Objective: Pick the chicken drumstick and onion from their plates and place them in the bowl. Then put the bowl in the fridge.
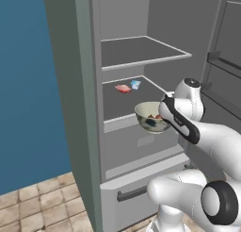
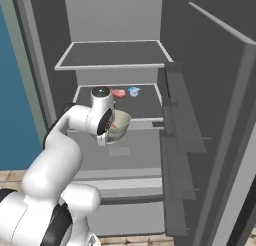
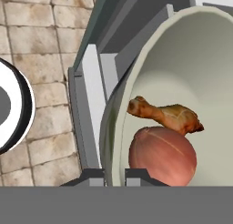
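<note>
Rendered kitchen: open fridge (image 1: pixel 89 85) w/ grey shelves, bottom drawer (image 1: pixel 136 198), tiled floor (image 1: pixel 42 207).

— How does the arm (image 1: pixel 221 146) look?
— It has smooth, rounded white links, with black rings at the joints. One dark band runs along the link near the wrist.
— And the gripper (image 3: pixel 113 178)?
— Two small dark grey finger tips, flat and angular.
</note>
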